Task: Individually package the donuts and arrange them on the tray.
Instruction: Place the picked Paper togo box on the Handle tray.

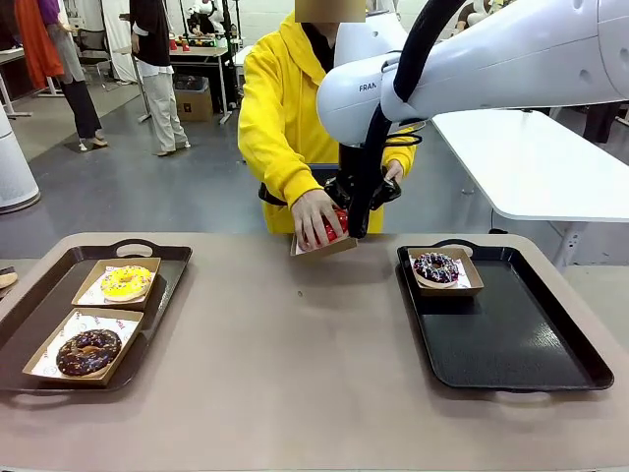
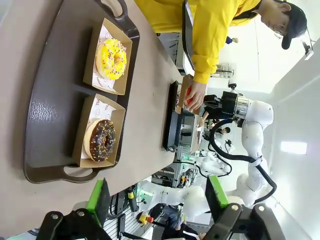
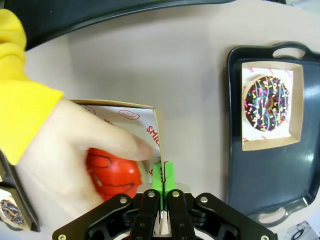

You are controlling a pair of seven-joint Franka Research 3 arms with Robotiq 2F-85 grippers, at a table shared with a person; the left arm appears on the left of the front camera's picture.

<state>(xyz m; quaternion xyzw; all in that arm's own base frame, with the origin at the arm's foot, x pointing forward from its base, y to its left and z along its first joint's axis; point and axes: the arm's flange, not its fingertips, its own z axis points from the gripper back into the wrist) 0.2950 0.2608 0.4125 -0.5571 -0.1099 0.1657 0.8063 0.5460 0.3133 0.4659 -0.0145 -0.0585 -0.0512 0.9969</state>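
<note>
Presently the right gripper (image 3: 162,181) has its jaws pressed together on the thin cardboard wall of a box (image 3: 127,112), green pads flat against each other with only the card edge between them. Just to one side of those jaws, inside the box, sits the red donut (image 3: 112,175), and the person's hand (image 3: 75,150) lies over it, fingers reaching to the pinched wall (yellow sleeve (image 3: 20,100) trailing off). On the other side of the jaws, well apart, the purple donut (image 3: 266,103) rests in its own box on the right tray (image 3: 235,165). From the front, this gripper (image 1: 356,228) hangs at the table's far edge with the hand (image 1: 316,218) beside it. Left gripper (image 2: 157,200): jaws spread wide, nothing between them. Well beyond its fingertips lies the left tray (image 2: 50,85) carrying the yellow donut (image 2: 111,58) and chocolate donut (image 2: 102,140), each in an open box, side by side, not touching.
</note>
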